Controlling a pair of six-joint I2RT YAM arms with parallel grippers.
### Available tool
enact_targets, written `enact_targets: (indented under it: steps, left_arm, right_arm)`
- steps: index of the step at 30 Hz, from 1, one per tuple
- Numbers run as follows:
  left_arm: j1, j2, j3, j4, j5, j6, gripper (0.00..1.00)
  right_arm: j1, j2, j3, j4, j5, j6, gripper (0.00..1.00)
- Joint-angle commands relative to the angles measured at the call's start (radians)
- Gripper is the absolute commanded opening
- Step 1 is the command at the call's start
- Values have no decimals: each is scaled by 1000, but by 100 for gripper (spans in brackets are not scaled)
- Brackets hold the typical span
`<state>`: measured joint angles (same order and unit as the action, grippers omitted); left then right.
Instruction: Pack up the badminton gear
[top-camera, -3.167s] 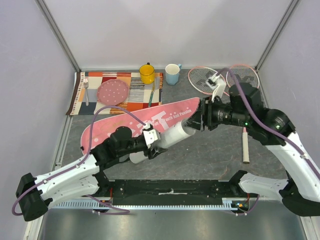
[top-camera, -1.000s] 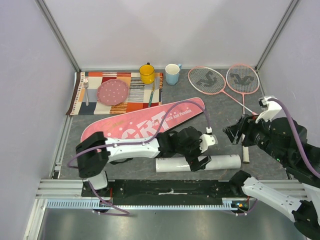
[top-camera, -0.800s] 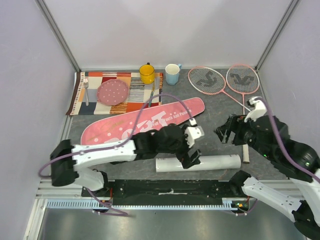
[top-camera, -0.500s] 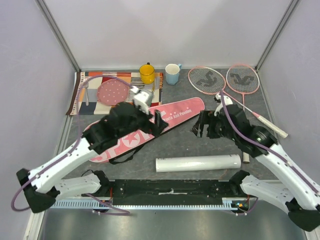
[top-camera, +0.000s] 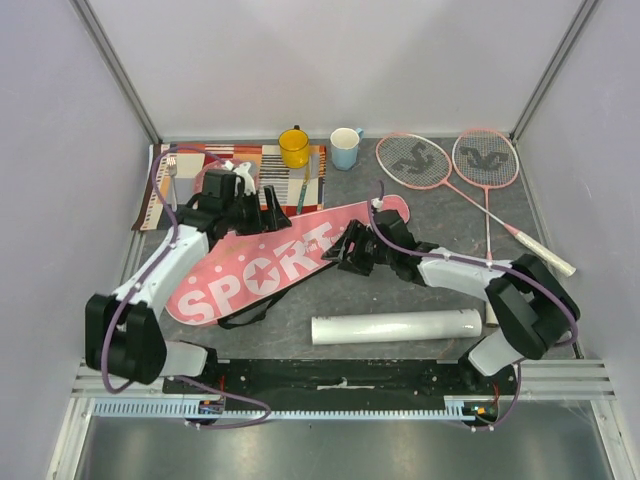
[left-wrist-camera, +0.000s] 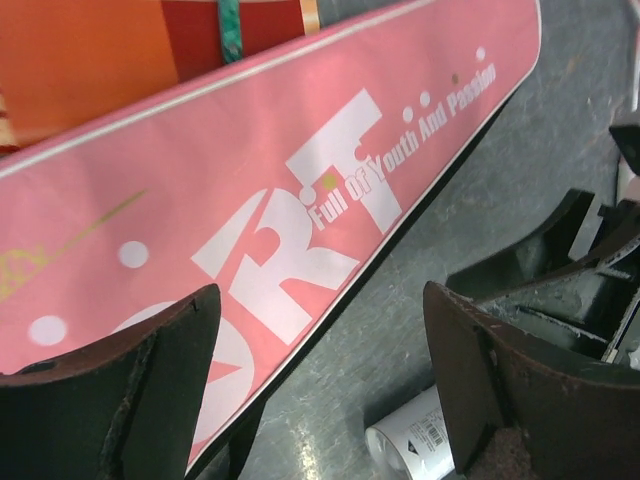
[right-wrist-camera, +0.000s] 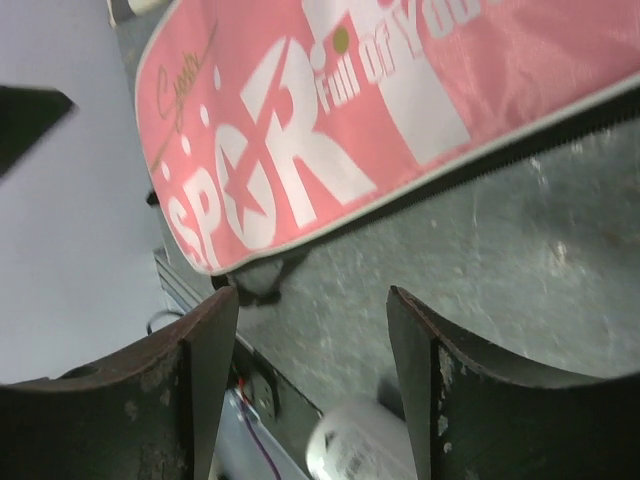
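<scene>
The white tube (top-camera: 395, 327) is no longer being carried above the bag (top-camera: 270, 265); it is lying flat on the worktop (top-camera: 430, 285) just on the bag's near side, untouched. Both arms are now attending to the bag instead; the left gripper (top-camera: 258, 210) is hovering over the bag's far edge, jaws spread wide and empty; the right gripper (top-camera: 347, 250) is hanging at the near edge of the bag's narrow end, likewise agape and empty. The two rackets (top-camera: 415, 160) are lying beyond that narrow end, apart from the bag. Opening the bag is probably coming next; nothing is showing as packed in it yet.
</scene>
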<state>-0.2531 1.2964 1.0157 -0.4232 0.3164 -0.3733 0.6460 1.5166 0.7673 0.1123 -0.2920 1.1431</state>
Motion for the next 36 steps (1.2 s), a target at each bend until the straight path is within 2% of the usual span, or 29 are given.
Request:
enact_targets:
  steps: [1,5,7,10,12,18,21,25,29,36]
  left_arm:
    - [2,64,12,144,127,-22,87]
    - [2,38,-71,248,96,-88,86]
    - [0,23,-106,282,82,-81,85]
    - [0,18,-106,264,88,-50,81]
    - [-11,4,-112,265,99,-41,79]
    - [-37,-48,-135,270,64,-3,78]
    - [-60,-57,-135,262,49,22,80]
    - [-75,-54,-135,264,47,28,80]
    - [-77,-48,-129,265,67,25,80]
    - [-77,-52,-132,268,67,34,82]
  right_arm:
    - [17,59,-11,269,112,167,66]
    - [44,103,-37,303,194,201,64]
    - [50,122,-54,334,203,237,57]
    - [58,133,-86,352,246,282,56]
    - [60,129,-83,304,270,282,56]
    - [60,158,-56,291,286,267,56]
    - [60,197,-51,312,286,287,47]
    - [66,188,-65,328,347,282,47]
    - [66,220,-65,380,318,294,49]
    - [66,287,-63,437,294,345,46]
